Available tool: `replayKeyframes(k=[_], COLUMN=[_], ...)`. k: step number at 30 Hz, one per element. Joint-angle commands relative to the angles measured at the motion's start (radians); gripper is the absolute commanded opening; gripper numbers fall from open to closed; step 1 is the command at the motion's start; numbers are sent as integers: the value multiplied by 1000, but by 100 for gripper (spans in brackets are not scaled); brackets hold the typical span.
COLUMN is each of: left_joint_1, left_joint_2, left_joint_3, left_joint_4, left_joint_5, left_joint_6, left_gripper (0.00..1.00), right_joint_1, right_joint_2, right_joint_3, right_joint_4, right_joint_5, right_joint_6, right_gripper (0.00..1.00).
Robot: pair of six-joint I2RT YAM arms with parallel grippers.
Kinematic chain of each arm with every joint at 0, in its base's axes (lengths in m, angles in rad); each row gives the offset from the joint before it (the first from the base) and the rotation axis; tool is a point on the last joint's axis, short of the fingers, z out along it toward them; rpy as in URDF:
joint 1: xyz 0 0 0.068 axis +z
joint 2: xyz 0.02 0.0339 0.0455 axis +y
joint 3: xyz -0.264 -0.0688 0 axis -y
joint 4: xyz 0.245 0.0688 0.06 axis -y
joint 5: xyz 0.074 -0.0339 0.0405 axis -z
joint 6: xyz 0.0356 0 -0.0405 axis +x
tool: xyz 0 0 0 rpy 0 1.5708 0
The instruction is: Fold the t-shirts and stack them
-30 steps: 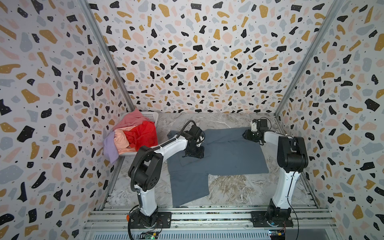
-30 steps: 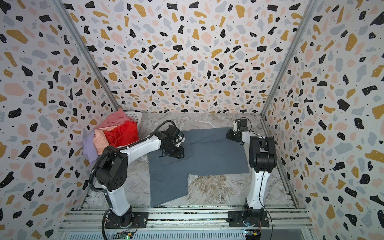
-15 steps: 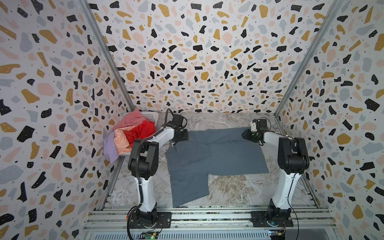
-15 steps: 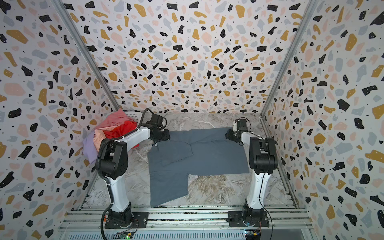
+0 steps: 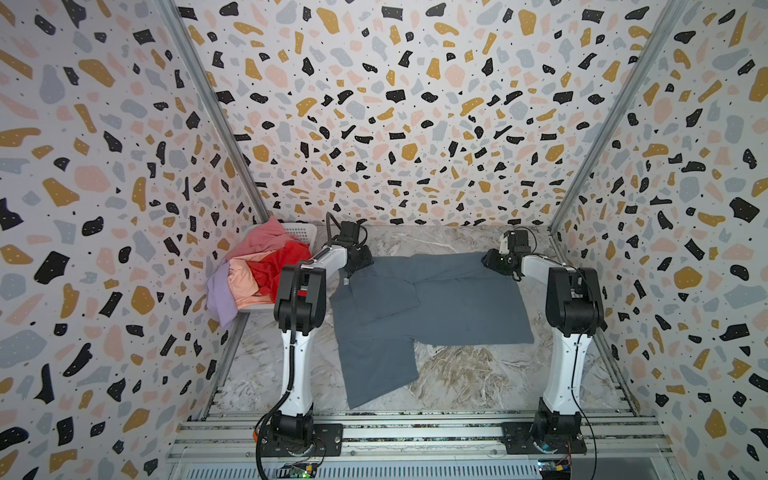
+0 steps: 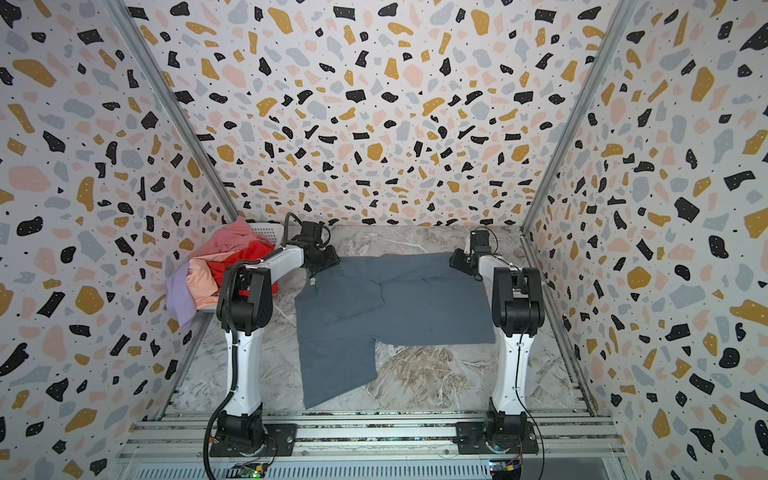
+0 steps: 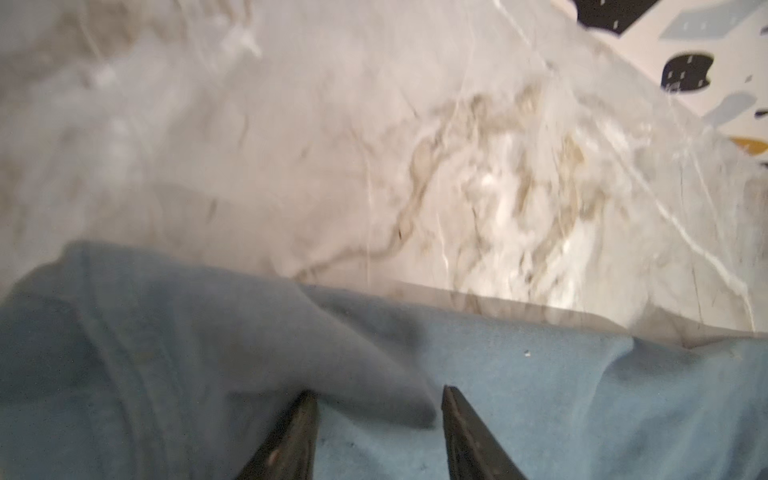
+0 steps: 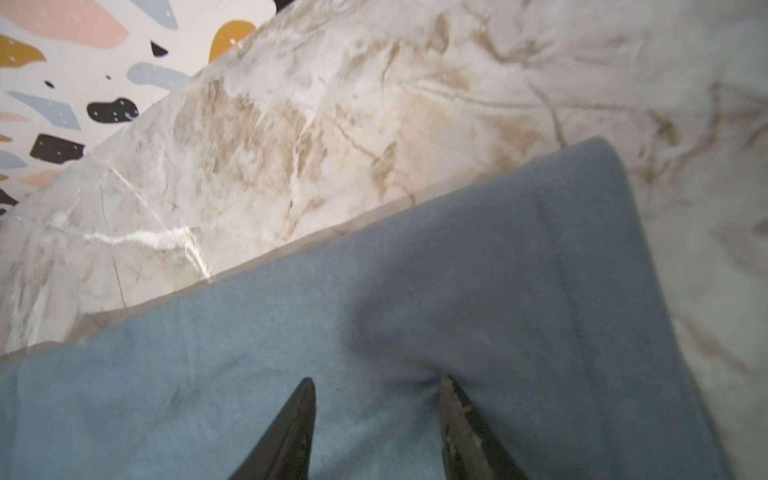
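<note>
Soft, L-shaped grey-blue t-shirt on veined marble; left gripper, right gripper: jaws apart.

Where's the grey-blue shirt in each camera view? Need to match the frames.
Top view: grey-blue shirt spread across the middle of the marble table.
Top view: grey-blue shirt again mid-table.
Left wrist: close up beneath the left gripper.
Right wrist: close up beneath the right gripper.
Shared landmark: bare marble table past the shirt's edge.

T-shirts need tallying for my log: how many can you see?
5. The slate grey-blue t-shirt lies on the marble table; the pink t-shirt, red t-shirt, peach t-shirt and lavender t-shirt are heaped in the white basket. Others may be hidden beneath.
</note>
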Motion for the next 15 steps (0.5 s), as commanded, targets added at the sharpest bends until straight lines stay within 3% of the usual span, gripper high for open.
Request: replayKeyframes(k=[1, 8, 15], left_joint_1=[41, 59, 84], left_joint_2=[97, 293, 280], left_joint_3=[102, 404, 403], left_joint_4=[5, 7, 146], left_joint_5=[18, 70, 86], left_joint_6=[-49, -91, -153], left_gripper=[52, 52, 54], right_joint_1=[-22, -36, -58], right_joint_2=[84, 202, 264], right_joint_3=[75, 275, 381], right_joint_4=[-86, -111, -44], right_joint_5=[-2, -53, -147], right_joint_6=[51, 86, 118], right_gripper=[49, 50, 50])
